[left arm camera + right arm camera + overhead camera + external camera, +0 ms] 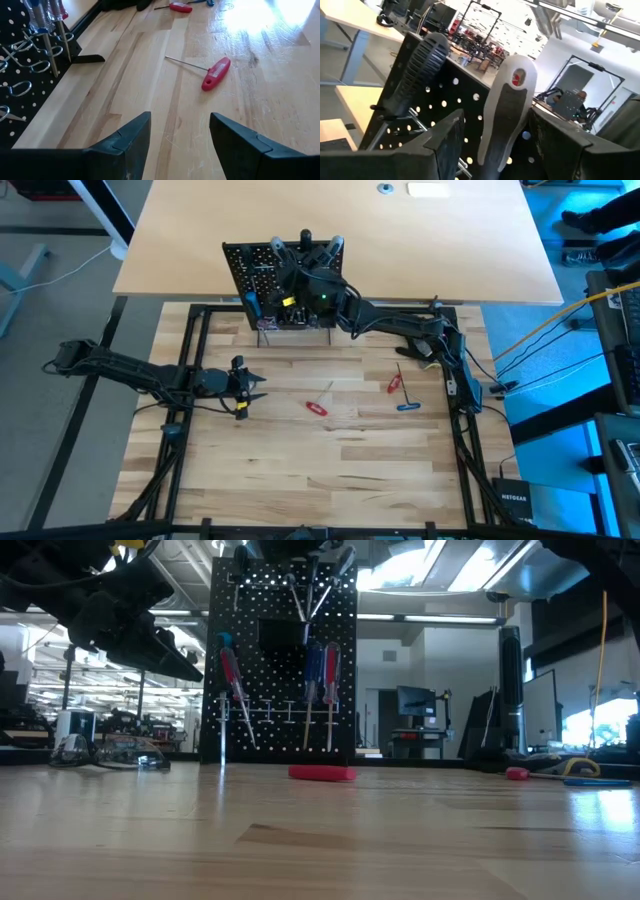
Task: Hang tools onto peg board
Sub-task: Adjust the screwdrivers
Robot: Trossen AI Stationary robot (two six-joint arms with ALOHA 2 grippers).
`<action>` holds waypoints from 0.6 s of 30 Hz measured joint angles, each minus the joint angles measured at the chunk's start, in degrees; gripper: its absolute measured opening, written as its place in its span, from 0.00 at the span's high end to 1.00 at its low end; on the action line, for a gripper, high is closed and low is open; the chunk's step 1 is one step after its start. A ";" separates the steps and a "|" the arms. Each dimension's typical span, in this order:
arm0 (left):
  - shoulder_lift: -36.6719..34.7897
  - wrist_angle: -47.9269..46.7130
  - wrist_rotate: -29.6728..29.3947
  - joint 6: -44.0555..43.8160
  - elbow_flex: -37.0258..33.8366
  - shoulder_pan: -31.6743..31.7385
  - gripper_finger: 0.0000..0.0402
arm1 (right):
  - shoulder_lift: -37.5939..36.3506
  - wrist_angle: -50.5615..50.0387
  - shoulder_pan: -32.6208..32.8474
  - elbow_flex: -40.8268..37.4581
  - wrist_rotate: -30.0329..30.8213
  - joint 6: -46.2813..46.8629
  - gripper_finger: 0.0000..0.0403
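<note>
- The peg board (pixel 285 280) stands upright at the far edge of the wooden table (pixel 330 470), just in front of a pale desk (pixel 400 240).
- In the low view the peg board (pixel 283 660) carries a red-handled screwdriver (pixel 231 675) on its left side, and a blue-handled one (pixel 314 675) beside another red-handled one (pixel 331 675) nearer the middle, all hanging with shafts down.
- The right pincer (pixel 305 270) is up against the top of the peg board. Its two fingers stand apart on either side of a grey-and-black tool handle (pixel 507 110) with a red mark, which sits between them at the board's face; whether they press on it I cannot tell.
- A second ribbed dark handle (pixel 420 70) hangs on the board just beside that one.
- The left pincer (pixel 250 388) hovers over the left part of the table, well apart from the board, with its fingers (pixel 127 145) spread and nothing between them.
- A red T-handled key (pixel 318 406) lies flat on the table near the middle, ahead of the left pincer.
- Farther right lie another red-handled key (pixel 394 383) and a small blue-handled key (pixel 407 406), near each other and close to the right arm.
</note>
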 joint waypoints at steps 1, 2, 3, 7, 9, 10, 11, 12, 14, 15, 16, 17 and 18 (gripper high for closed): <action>0.01 -0.02 0.01 0.01 0.00 -0.01 0.52 | 0.00 -0.01 0.00 0.00 -0.14 0.02 0.44; 0.01 -0.04 0.01 0.00 0.00 0.01 0.52 | 0.00 -0.02 0.00 0.00 -0.20 0.02 0.44; 0.02 0.00 0.01 -0.02 0.00 0.01 0.52 | 0.00 -0.01 0.00 0.00 0.27 0.02 0.44; -0.01 -0.02 0.01 -0.02 0.00 0.01 0.52 | 0.00 0.05 0.03 0.00 5.27 -0.11 0.44; 0.01 -0.04 0.01 0.00 0.00 -0.01 0.52 | 0.00 0.08 0.02 0.00 6.37 -0.38 0.44; 0.01 -0.04 0.01 -0.01 0.00 -0.01 0.52 | 0.00 0.11 0.05 0.00 6.69 -0.60 0.44; 0.02 -0.02 0.01 0.00 0.00 0.01 0.52 | 0.00 0.18 0.07 0.00 6.80 -1.13 0.44; 0.01 -0.03 0.00 0.00 0.00 0.01 0.52 | 0.00 0.34 0.28 0.00 7.16 -1.44 0.44; 0.02 -0.02 0.01 -0.02 0.00 0.01 0.52 | 0.00 0.69 0.53 0.00 7.56 -1.84 0.44; 0.02 -0.02 0.01 -0.02 0.00 0.01 0.52 | 0.00 0.84 0.75 0.00 7.66 -1.94 0.44; 0.01 -0.04 0.01 0.01 0.00 0.01 0.52 | 0.00 1.10 0.87 0.00 7.73 -2.08 0.44; 0.00 -0.03 0.01 0.00 0.00 0.00 0.52 | 0.00 1.54 1.08 0.00 7.73 -2.54 0.44; 0.02 -0.04 0.01 0.01 0.00 -0.01 0.52 | 0.00 1.68 1.31 0.00 7.73 -3.00 0.44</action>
